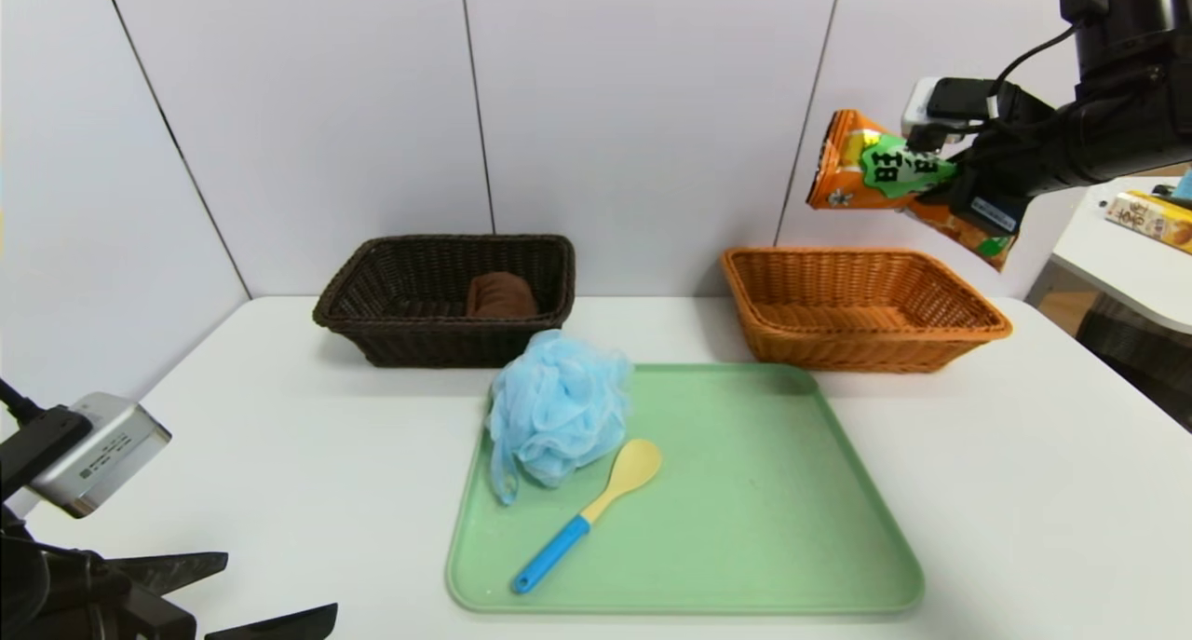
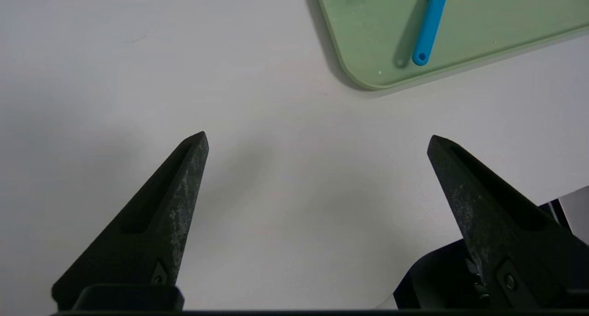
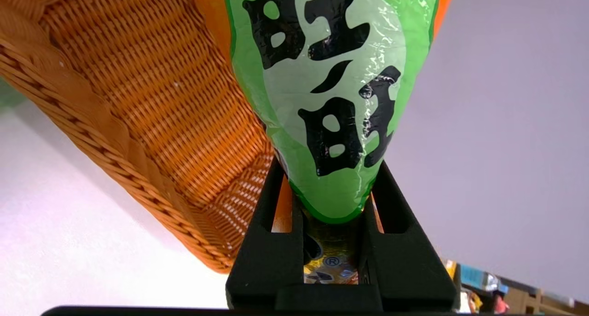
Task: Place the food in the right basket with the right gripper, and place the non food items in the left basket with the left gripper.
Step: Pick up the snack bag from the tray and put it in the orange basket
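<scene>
- White wall panels (image 1: 652,109) stand behind a white counter (image 1: 326,491).
- Orange snack bag (image 1: 861,170): in the air above the orange basket (image 1: 866,356).
- Right pincer (image 3: 330,169): closed on the bag's middle.
- Green tray (image 1: 764,510): holds a blue bath pouf (image 1: 559,407) and a spoon (image 1: 596,519).
- Dark basket (image 1: 447,342): a rolled brown towel (image 1: 501,295) inside.
- Left pincer (image 2: 318,135): wide open, gripping nothing, over the counter beside the tray.
</scene>
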